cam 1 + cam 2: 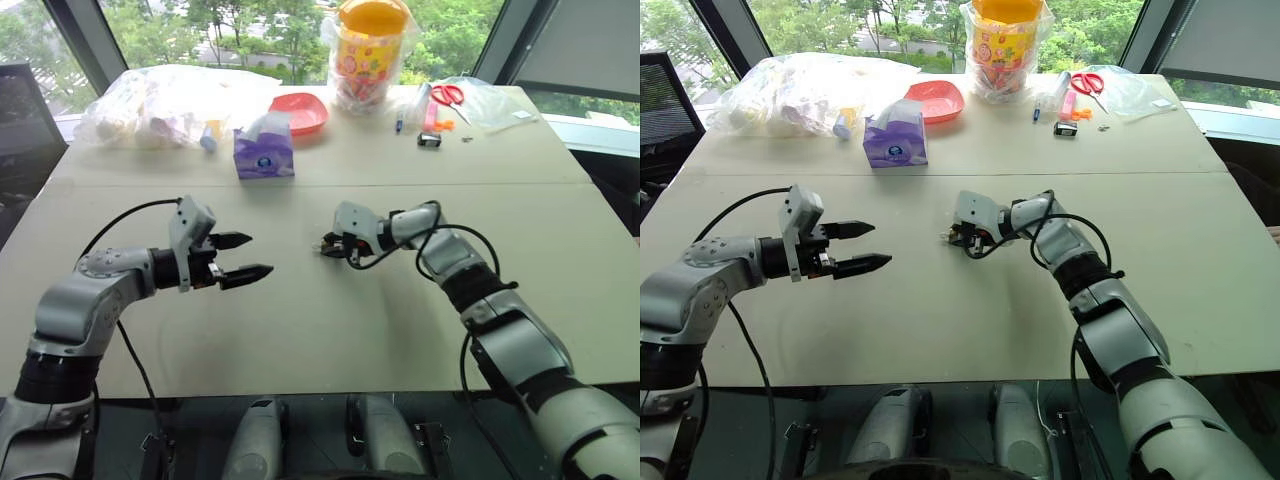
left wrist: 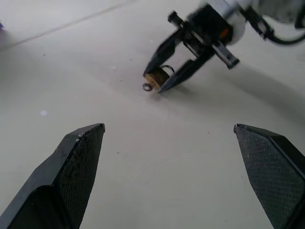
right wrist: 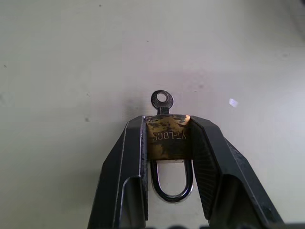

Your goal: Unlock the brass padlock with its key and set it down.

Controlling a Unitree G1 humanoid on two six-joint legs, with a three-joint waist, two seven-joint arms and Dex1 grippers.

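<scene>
a: nearest to the head camera, both arms reach out over the big pale table point(image 1: 300, 330). what sits along its far edge?

b: going by size: a heap of clear plastic bags point(image 1: 160, 105) at the far left, a plastic-wrapped jar with an orange lid point(image 1: 372, 50) in the middle, then a purple tissue pack point(image 1: 264, 152) with a red dish point(image 1: 300, 112) just behind it, and red-handled scissors point(image 1: 448, 95) to the right.

a: and the left gripper point(image 1: 248, 256)?

b: it hovers above the table left of centre, fingers spread wide with nothing between them, pointing across toward the other one.

a: the right gripper point(image 3: 167, 138)?

b: tips down at the table's middle, its two black fingers point(image 3: 128, 162) pressed against the sides of the brass padlock point(image 3: 167, 138), clamping the body between them.

a: how does the padlock sit?

b: low at the tabletop; whether it touches i cannot tell. its silvery shackle point(image 3: 171, 183) loops back between the fingers and looks seated in the body. "lock" is stamped on the brass.

a: the key point(image 3: 162, 101)?

b: stuck in the padlock's far end, its round holed head poking out past the fingertips.
</scene>
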